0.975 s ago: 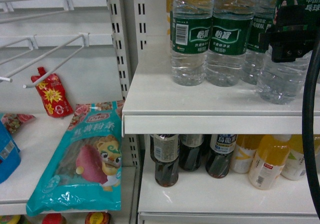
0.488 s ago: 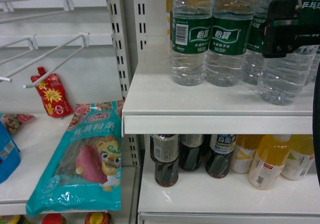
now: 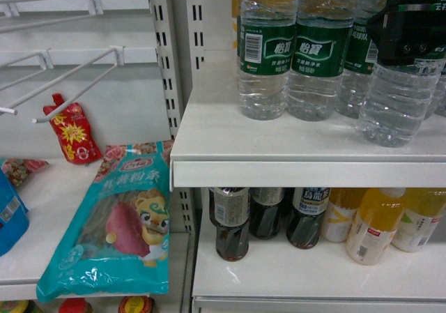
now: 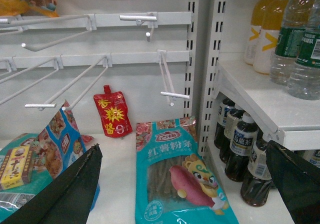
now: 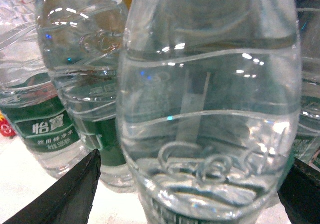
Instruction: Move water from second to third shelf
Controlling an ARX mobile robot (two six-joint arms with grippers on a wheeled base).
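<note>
Clear ribbed water (image 3: 398,100), green-labelled, stands between the right hand's (image 3: 411,44) fingers.

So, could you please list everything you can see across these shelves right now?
water bottles: at least four, clear with green labels, upper right shelf.
water bottle at the gripper: one, clear, front right of that shelf.
dark drink bottles: three in head view, lower right shelf.
yellow drink bottles: three, lower right shelf, right of the dark ones.
teal snack bag: one, lying on left shelf.
red pouch: one, upright behind it.
blue packet: one, left edge.
white peg hooks: several, back panel.
right gripper: black, around the front bottle.
left gripper: black, open, low, left bay.
</note>
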